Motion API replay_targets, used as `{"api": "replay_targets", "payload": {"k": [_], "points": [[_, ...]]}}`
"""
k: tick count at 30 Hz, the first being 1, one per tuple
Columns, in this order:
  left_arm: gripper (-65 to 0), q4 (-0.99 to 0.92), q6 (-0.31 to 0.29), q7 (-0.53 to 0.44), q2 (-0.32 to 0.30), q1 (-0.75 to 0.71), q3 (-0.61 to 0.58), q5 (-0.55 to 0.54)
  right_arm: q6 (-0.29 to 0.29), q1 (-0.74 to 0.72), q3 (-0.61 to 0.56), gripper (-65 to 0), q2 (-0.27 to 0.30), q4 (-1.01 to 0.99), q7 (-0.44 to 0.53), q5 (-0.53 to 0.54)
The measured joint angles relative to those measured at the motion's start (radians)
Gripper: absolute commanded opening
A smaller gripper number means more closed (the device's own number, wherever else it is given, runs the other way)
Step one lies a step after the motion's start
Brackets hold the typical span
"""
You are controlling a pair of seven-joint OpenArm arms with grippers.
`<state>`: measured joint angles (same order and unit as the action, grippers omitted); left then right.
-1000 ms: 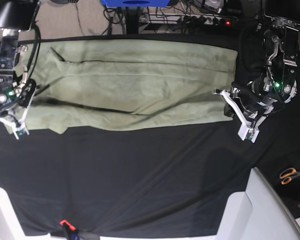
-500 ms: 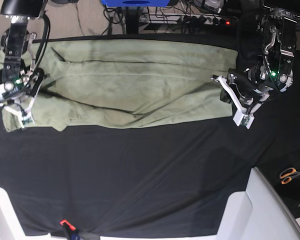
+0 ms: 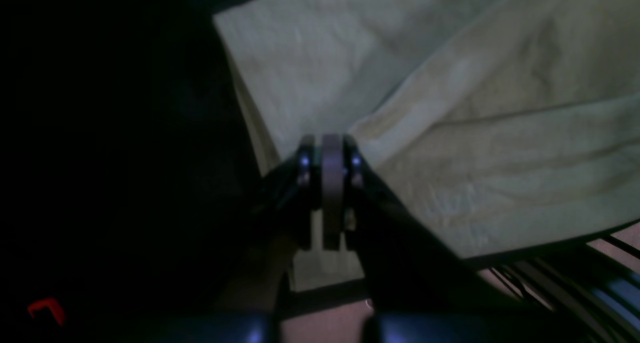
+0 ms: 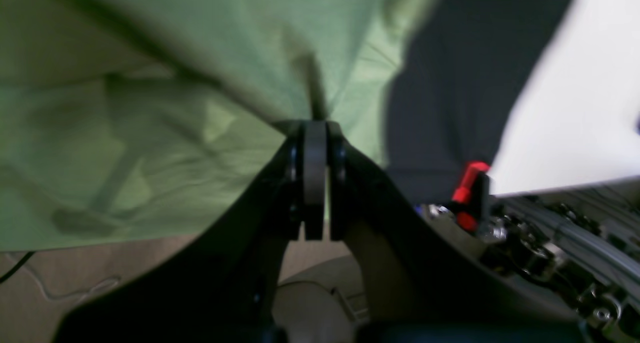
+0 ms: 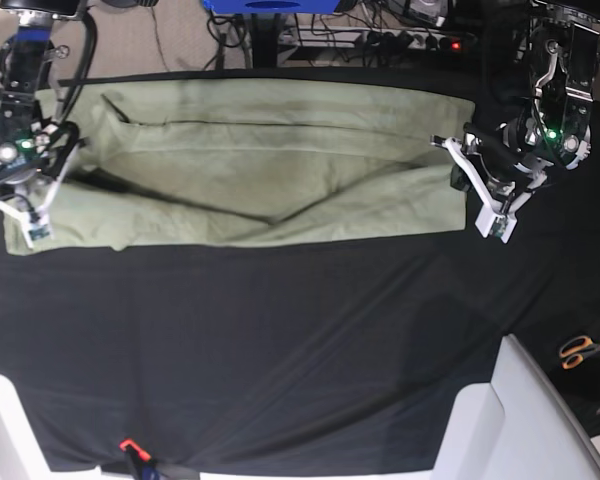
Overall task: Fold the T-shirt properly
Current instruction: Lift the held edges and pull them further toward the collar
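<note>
The pale sage-green T-shirt (image 5: 250,160) lies as a long folded band across the far part of the black table cloth (image 5: 280,350). My left gripper (image 5: 458,172) is at the band's right end, shut on the cloth's edge. The left wrist view shows its tips (image 3: 330,148) pinching a raised fold of the T-shirt (image 3: 500,133). My right gripper (image 5: 32,220) is at the band's left end, shut on the shirt near its front corner. In the right wrist view its tips (image 4: 315,130) clamp the green T-shirt (image 4: 150,123), which hangs lifted from them.
Orange-handled scissors (image 5: 580,350) lie at the right edge. White panels stand at the front right (image 5: 525,420) and front left (image 5: 0,420). A small red item (image 5: 128,445) is at the front edge. Cables and a power strip (image 5: 420,40) run behind the table.
Both grippers have moved toward the far edge of the table, each drawing its end of the shirt's near edge with it. The band is narrower and its middle sags into a crease.
</note>
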<state>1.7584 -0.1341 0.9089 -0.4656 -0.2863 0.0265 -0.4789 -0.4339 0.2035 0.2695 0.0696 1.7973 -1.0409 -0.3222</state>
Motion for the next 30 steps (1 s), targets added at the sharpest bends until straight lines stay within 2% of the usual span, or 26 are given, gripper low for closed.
{"api": "replay_targets", "payload": {"k": [7,13,18,23,30], "points": [[-65.0,0.001,0.0,-0.003,-0.016,0.004,-0.009,-0.002,-0.004,0.008,-0.004,-65.0,-0.007,-0.039,0.0,0.007],[-65.0,0.001,0.0,-0.003,-0.017,0.002,-0.009,0.01,-0.004,0.019,-0.008,-65.0,-0.051,-0.036,0.003,0.009],[-65.0,0.001,0.0,-0.003,0.0,0.001,-0.018,0.115,-0.003,0.052,-0.006,-65.0,-0.048,-0.03,0.008,0.006],[-65.0,0.0,-0.004,-0.003,0.0,0.0,-0.076,0.135,-0.004,0.069,-0.003,-65.0,-0.047,-0.03,0.047,0.007],[-65.0,0.0,-0.004,-0.003,0.005,0.003,-0.077,0.136,-0.004,0.095,0.0,-65.0,-0.048,-0.03,0.046,0.004]]}}
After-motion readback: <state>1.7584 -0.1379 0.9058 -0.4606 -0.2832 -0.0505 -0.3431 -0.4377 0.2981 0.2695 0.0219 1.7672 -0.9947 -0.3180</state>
